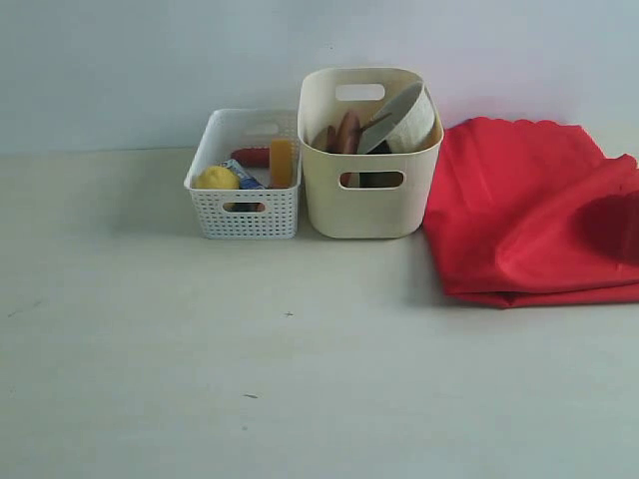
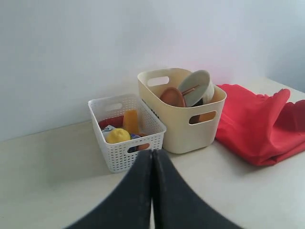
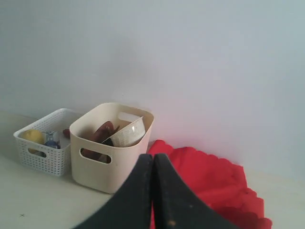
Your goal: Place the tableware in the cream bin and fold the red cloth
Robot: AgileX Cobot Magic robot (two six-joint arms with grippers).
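Closest to each wrist camera, the left gripper [image 2: 152, 155] and the right gripper [image 3: 152, 157] both show dark fingers pressed together tip to tip with nothing between them; neither arm appears in the exterior view. Front of the table [image 1: 300, 379]: bare, no tableware lying on it. Further back, a white perforated basket [image 1: 243, 215] with a lemon [image 1: 216, 179] and other food items stands just beside the cream bin [image 1: 369, 210], on its left in the exterior view. The cream bin holds the pale bowl [image 1: 407, 120] tipped on edge toward its right wall, with the brown plate [image 1: 347, 132] leaning next to it; cup, knife, spoon and chopsticks cannot be told apart in these views. Right of the bin, touching it or nearly so, the red cloth [image 1: 529, 210] lies doubled over, layered edges visible along the near side, top layer rumpled with a raised ridge toward the right. Judgement: tableware step looks finished; the fold is the step in hand, at or near its end. Next move, if another fold is wanted: right jaws open, come down on a free corner, pinch the layers together and carry them across flat; otherwise the arms park
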